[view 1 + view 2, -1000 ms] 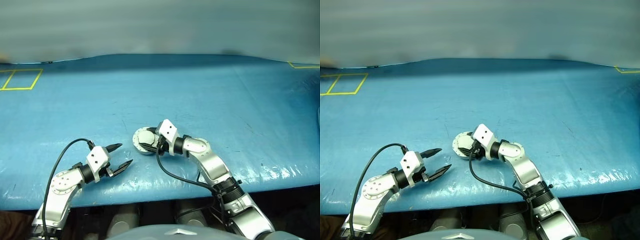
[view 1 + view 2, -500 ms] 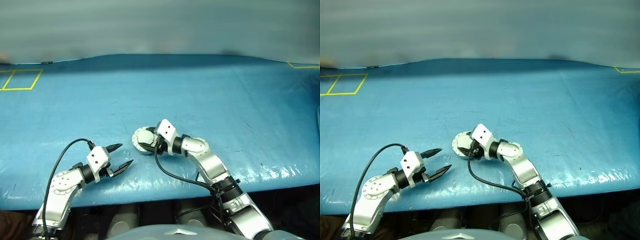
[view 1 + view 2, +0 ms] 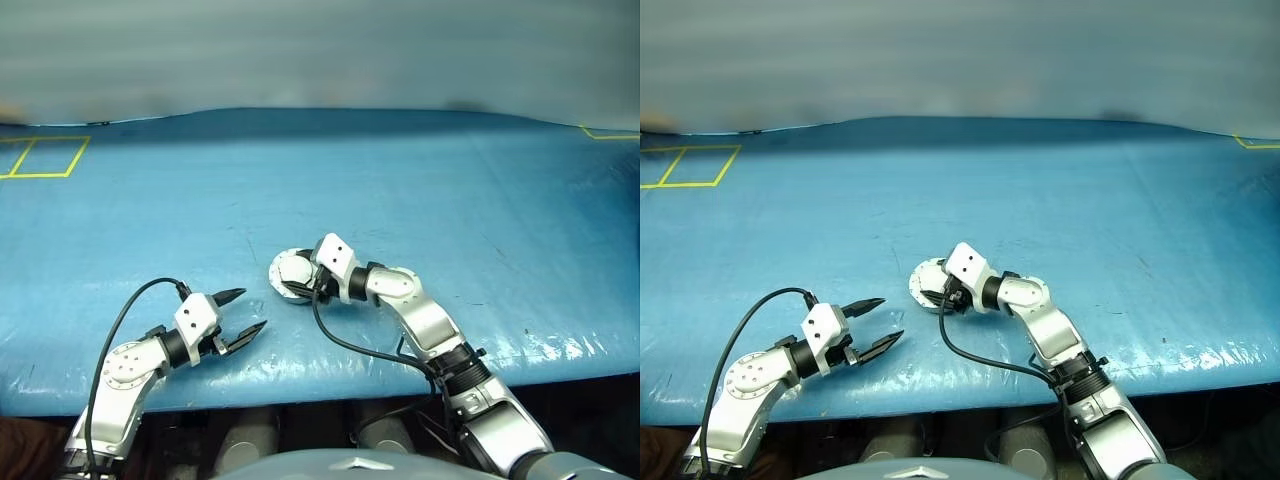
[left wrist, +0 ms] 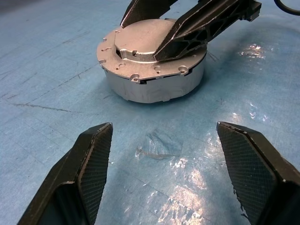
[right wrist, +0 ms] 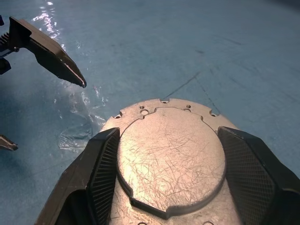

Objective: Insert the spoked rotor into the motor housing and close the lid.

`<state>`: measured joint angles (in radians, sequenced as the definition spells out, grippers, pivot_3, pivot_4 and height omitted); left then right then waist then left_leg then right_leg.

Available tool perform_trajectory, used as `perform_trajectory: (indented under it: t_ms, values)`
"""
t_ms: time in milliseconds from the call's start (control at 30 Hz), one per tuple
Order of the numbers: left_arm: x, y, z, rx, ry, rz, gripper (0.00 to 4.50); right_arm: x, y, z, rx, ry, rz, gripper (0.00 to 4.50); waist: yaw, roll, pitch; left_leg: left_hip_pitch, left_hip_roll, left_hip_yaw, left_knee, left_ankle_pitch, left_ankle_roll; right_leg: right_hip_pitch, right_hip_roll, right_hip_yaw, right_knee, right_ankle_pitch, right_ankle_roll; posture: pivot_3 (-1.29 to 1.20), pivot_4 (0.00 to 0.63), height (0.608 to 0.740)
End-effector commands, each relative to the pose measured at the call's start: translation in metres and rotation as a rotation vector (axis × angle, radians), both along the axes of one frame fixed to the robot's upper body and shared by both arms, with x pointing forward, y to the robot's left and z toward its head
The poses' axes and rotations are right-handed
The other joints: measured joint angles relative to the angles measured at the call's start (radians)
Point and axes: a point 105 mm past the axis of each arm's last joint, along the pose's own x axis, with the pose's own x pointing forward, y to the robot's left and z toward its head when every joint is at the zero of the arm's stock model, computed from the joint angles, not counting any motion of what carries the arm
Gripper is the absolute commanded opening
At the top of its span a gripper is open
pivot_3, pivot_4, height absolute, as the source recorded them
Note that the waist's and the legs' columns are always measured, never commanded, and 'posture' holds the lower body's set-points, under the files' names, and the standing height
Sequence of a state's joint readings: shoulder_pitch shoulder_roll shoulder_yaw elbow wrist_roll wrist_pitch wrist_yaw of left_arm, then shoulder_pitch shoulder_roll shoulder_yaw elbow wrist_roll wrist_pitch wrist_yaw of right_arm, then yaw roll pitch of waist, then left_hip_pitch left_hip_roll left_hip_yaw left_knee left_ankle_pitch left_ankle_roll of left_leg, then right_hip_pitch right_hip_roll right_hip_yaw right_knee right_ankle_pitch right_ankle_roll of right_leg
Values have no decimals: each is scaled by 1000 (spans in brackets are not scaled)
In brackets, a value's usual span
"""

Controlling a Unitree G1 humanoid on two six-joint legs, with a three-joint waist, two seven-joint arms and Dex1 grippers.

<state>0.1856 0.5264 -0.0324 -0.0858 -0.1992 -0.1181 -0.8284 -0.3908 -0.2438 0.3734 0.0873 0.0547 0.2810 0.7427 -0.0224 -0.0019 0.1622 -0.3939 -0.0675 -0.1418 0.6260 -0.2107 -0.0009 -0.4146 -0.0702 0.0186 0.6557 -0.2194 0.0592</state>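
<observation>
The motor housing (image 4: 154,84) stands on the blue table cover (image 3: 450,200), a little toward 7 o'clock from the middle of the head view. The lid (image 4: 140,40) is already seated on it, plain scratched grey face up. A ring of small screw holes runs round the flange below the raised plate.

The right gripper (image 5: 169,136) reaches in from the housing's 3 o'clock side. Its jaws are spread wide and straddle the lid's raised plate. One black finger (image 4: 197,28) lies low across the top of the lid and the other sits at the far edge. Whether the pads press on the metal or only hover just above it cannot be told.

Out from there, at about 7 o'clock from the housing, the left gripper (image 3: 251,309) hangs near but apart from it, over bare cover. It points toward the housing with its jaws splayed and nothing between them. The glossy cover beneath it shows a small wrinkle and bright glare.

A black cable (image 3: 120,310) arcs up from the left wrist and back along that arm. A second black cable (image 3: 350,345) trails from the right wrist toward 5 o'clock.

Far out at 10 o'clock, a yellow tape square (image 3: 40,158) marks the cover near its back edge. A yellow tape corner (image 3: 610,131) shows at 2 o'clock.
</observation>
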Motion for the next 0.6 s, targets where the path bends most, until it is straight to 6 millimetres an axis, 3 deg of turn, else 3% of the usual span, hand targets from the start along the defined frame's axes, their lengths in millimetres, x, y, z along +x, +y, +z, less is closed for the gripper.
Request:
perform_trajectory:
  t_ms: [33, 333, 600]
  values:
    - [0, -1, 4, -6, -22, -5, 3784, 0, -4, 5, -4, 6, 9, 3011, 0, 0, 0, 0, 0, 0, 0, 0, 0, 0, 0, 0, 0, 0, 0, 0, 150, 740]
    - [0, -3, 4, -9, -23, -5, 3784, 2, -1, 12, 44, 14, -8, 3011, -1, 0, 0, -1, 0, 0, -1, 0, 0, 0, 0, 0, -2, 0, 0, 0, 150, 740]
    - [1, -3, 4, -18, -19, 1, 3784, 4, -10, -12, -70, 28, -22, 3011, -1, 0, 0, 0, 0, 0, -1, 0, 0, 0, 0, 0, -3, 0, 0, 0, 150, 740]
